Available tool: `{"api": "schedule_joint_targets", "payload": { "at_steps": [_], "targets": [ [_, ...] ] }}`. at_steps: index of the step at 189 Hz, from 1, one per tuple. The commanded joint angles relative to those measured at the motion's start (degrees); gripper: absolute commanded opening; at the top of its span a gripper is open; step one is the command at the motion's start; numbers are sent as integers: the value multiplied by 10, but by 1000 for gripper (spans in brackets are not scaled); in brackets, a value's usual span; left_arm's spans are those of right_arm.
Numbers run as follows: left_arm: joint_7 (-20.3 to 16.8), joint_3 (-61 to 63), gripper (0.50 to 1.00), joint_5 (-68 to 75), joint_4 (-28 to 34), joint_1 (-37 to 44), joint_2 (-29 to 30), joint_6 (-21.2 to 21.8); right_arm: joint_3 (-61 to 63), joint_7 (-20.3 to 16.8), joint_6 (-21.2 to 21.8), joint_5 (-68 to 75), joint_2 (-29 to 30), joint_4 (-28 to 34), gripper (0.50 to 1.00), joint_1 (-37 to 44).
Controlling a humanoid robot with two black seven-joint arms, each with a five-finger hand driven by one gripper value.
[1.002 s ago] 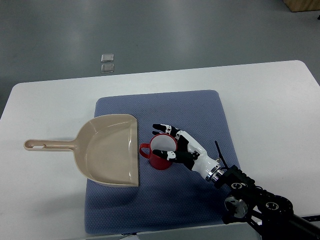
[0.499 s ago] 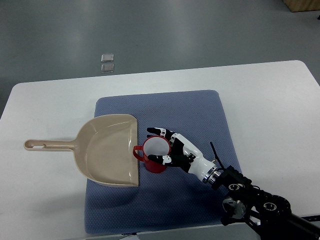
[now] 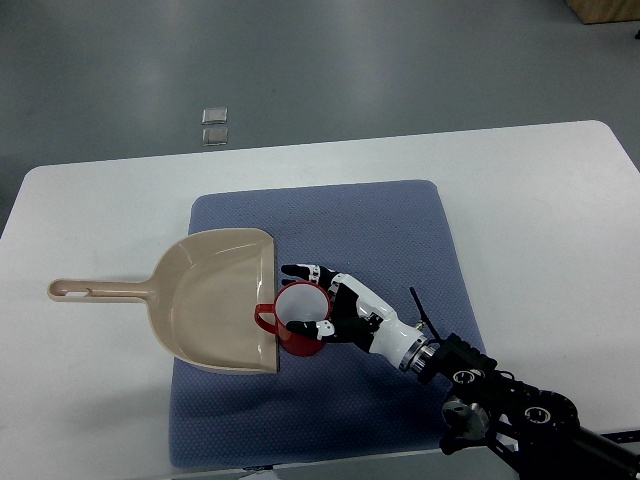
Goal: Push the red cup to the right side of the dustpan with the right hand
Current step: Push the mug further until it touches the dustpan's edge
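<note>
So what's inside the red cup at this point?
The red cup looks empty: its white interior shows. The right hand wraps its right side, its fingers over the rim, hiding a small part. The handle overlaps the dustpan edge.

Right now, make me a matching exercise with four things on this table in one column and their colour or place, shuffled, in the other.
Things:
1. red cup
2. dustpan
3. mat
4. right hand

Descriptions:
A. blue, lying under everything else
B. beige, handle pointing to the picture's left
C. fingers around the cup's right side
D. upright, handle over the dustpan's open edge

Pairs: 1-D, 2-B, 3-A, 4-C
</note>
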Motion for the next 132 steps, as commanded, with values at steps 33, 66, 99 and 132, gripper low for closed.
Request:
{"api": "schedule_joint_targets", "payload": {
  "at_steps": [33, 66, 99, 132],
  "targets": [
    [0, 0, 1000, 0, 0, 0, 0, 0, -3, -1, 6, 0, 0, 3, 928, 3],
    [0, 0, 1000, 0, 0, 0, 0, 0, -3, -1, 6, 0, 0, 3, 928, 3],
    [0, 0, 1000, 0, 0, 0, 0, 0, 2, -3, -2, 4, 0, 1, 928, 5],
    [0, 0, 1000, 0, 0, 0, 0, 0, 7, -3, -1, 5, 0, 1, 928, 13]
  ]
}}
